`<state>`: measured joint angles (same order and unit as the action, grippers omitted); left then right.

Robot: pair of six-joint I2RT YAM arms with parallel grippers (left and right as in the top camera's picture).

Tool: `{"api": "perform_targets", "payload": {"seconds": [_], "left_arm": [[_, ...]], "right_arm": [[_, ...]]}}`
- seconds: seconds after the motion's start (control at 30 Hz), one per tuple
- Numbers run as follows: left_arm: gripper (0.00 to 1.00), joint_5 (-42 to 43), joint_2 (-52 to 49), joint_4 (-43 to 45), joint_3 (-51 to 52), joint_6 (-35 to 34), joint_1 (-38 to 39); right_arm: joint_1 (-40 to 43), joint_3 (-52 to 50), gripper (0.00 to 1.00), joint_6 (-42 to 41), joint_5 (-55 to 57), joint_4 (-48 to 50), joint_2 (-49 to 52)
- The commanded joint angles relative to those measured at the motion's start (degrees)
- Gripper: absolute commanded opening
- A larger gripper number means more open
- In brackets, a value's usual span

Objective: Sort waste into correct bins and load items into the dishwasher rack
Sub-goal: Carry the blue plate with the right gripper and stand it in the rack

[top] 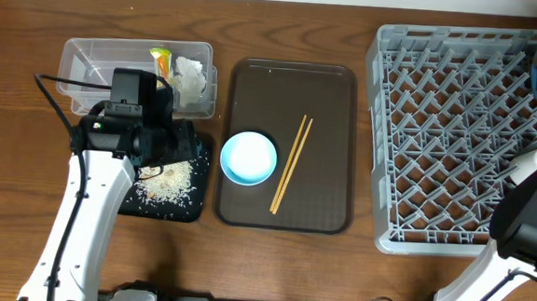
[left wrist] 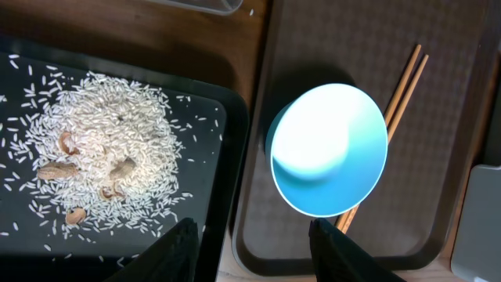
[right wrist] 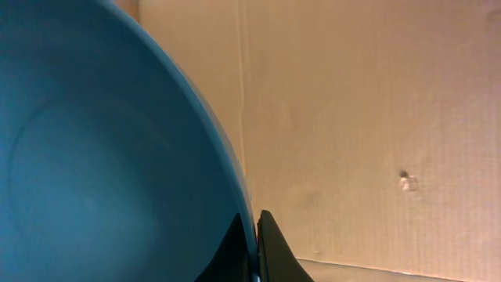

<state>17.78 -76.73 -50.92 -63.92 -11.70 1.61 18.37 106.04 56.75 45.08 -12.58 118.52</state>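
Note:
My left gripper hangs open and empty over the gap between the black tray and the brown tray. White rice scraps with a few brown bits lie heaped in the black tray. The small light blue bowl sits empty on the brown tray, beside the wooden chopsticks. The clear tub holds the yellow-green wrapper and white tissue. My right gripper is shut on the rim of the large dark blue bowl, lifted by the grey dishwasher rack.
The brown serving tray lies between the bins and the rack. My right arm stands over the rack's right side. A cardboard wall fills the background of the right wrist view.

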Motion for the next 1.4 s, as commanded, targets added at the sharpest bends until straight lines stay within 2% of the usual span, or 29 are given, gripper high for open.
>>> {"api": "perform_targets", "payload": {"seconds": [0.0,0.33,0.73,0.83,0.9,0.93,1.2,1.37], "left_arm": [[0.49,-0.5,0.33,-0.24,-0.44,0.96,0.09],[0.49,-0.5,0.33,0.17,-0.44,0.96,0.07],[0.49,-0.5,0.33,0.15,-0.44,0.96,0.09],[0.49,-0.5,0.33,0.17,-0.44,0.94,0.07],[0.49,-0.5,0.33,0.15,-0.44,0.96,0.09],[0.49,-0.5,0.33,0.15,-0.44,0.96,0.09],[0.49,-0.5,0.33,0.15,-0.44,0.96,0.07],[0.49,-0.5,0.33,0.15,-0.44,0.96,0.09]], "right_arm": [[0.81,0.0,0.01,-1.07,1.68,0.39,1.46],[-0.48,-0.02,0.01,-10.82,1.64,-2.43,2.03],[-6.08,-0.02,0.01,-23.65,1.64,-16.76,2.01],[-6.51,-0.02,0.02,-29.49,0.92,-20.72,2.01],[-6.58,-0.02,0.11,-33.05,-1.2,-23.23,2.01],[-6.58,-0.02,0.21,-34.12,-2.08,-24.0,1.99],[-6.82,-0.02,0.63,-36.61,-3.06,-24.44,-3.37],[-6.84,-0.02,0.86,-36.63,-12.92,-24.55,-11.13]]}}
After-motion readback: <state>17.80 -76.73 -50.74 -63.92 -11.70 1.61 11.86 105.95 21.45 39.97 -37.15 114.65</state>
